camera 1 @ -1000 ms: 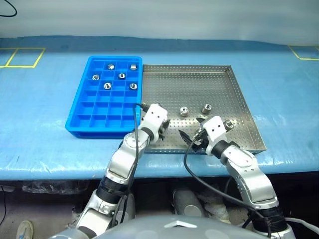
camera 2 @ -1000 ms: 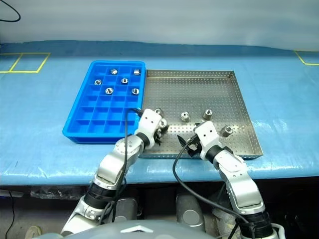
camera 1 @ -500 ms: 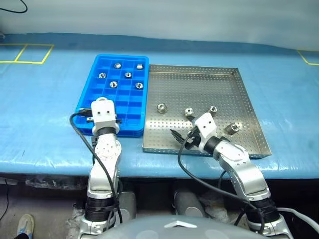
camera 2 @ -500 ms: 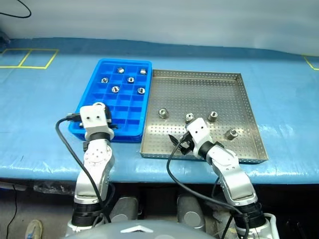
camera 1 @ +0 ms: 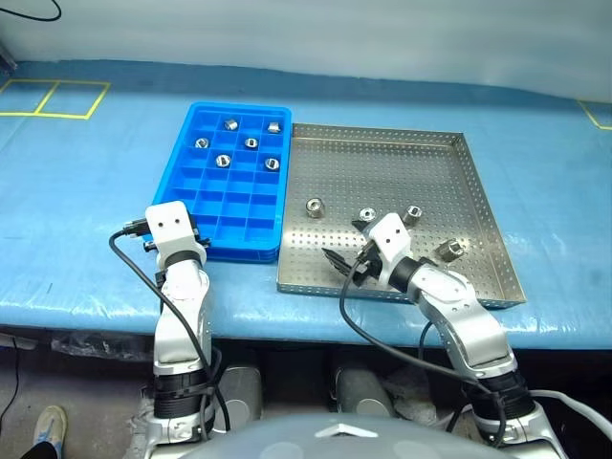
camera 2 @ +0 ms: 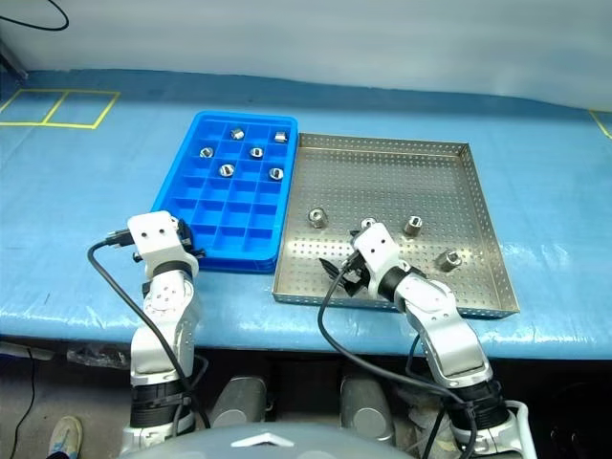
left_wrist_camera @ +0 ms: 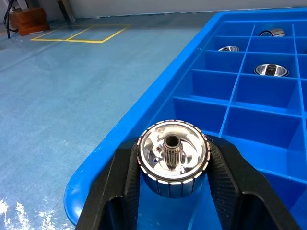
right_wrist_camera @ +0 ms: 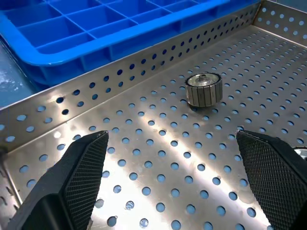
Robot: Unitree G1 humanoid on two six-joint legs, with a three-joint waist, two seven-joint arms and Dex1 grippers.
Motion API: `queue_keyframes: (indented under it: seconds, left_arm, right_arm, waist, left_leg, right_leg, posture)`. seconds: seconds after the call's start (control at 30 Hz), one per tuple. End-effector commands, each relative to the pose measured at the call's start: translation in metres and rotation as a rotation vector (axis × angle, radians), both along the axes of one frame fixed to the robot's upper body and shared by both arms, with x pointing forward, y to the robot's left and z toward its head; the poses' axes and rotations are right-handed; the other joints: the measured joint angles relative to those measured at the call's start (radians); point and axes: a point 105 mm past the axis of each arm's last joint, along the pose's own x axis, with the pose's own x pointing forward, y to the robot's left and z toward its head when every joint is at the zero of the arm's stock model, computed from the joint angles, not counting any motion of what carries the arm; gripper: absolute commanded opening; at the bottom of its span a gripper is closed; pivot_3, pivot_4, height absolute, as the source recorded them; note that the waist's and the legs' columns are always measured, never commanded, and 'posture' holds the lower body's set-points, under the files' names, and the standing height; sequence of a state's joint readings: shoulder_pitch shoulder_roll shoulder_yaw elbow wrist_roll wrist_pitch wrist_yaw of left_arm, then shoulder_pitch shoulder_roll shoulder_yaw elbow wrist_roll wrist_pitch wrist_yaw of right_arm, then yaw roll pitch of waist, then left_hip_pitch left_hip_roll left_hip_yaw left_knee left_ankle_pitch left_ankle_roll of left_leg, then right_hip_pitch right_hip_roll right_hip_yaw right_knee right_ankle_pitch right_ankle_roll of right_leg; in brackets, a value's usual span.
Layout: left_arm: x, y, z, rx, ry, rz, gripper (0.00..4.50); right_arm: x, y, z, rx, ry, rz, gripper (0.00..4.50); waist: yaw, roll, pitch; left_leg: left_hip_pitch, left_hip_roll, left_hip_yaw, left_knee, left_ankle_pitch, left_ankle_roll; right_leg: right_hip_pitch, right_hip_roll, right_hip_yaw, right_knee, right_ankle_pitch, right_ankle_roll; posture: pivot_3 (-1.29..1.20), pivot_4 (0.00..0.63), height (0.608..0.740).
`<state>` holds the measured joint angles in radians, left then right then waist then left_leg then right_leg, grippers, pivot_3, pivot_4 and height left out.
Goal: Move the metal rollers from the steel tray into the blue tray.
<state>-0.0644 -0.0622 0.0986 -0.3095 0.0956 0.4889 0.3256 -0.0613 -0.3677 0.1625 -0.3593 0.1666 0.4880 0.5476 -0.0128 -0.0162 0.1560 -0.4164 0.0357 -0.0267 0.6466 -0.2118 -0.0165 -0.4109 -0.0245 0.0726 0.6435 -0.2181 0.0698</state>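
1. Now our left gripper has its fingers clamped on one roller, poised over the near corner of the blue tray, ready for an empty compartment.
2. Six metal rollers fill the far cells already.
3. Our right gripper waits, fingers spread wide, over the steel tray, facing the nearest loose roller; four remain there.

Head stereo pair looks down, both trays shared; wrist cams close, along hands.
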Motion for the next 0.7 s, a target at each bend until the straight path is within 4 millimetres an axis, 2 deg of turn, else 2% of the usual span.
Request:
queue_keyframes:
  seconds: [0.03,0.3,0.7]
  left_arm:
    - [-0.001,-0.004,-0.007,-0.035,0.022,0.007,1.71]
    - [-0.002,0.001,-0.011,-0.043,0.051,0.057,1.71]
    - [0.013,-0.002,0.011,-0.001,-0.027,0.012,1.71]
  right_arm:
    - [-0.003,0.010,0.022,0.018,-0.065,0.057,4.50]
    - [-0.004,0.012,0.029,0.004,-0.088,0.069,4.50]
    - [-0.004,0.015,0.028,-0.003,-0.091,0.075,4.50]
  waist:
    - [-0.001,0.000,0.000]
    - [-0.001,0.000,0.000]
    - [0.003,0.000,0.000]
  left_leg:
    - [0.000,0.000,0.000,0.000,0.000,0.000]
    - [0.001,0.000,0.000,0.000,0.000,0.000]
    - [0.001,0.000,0.000,0.000,0.000,0.000]
  right_leg:
    - [0.000,0.000,0.000,0.000,0.000,0.000]
    - [0.000,0.000,0.000,0.000,0.000,0.000]
    - [0.000,0.000,0.000,0.000,0.000,0.000]
  posture:
    - [0.04,0.150,0.740]
    - [0.04,0.150,0.740]
    - [0.04,0.150,0.740]
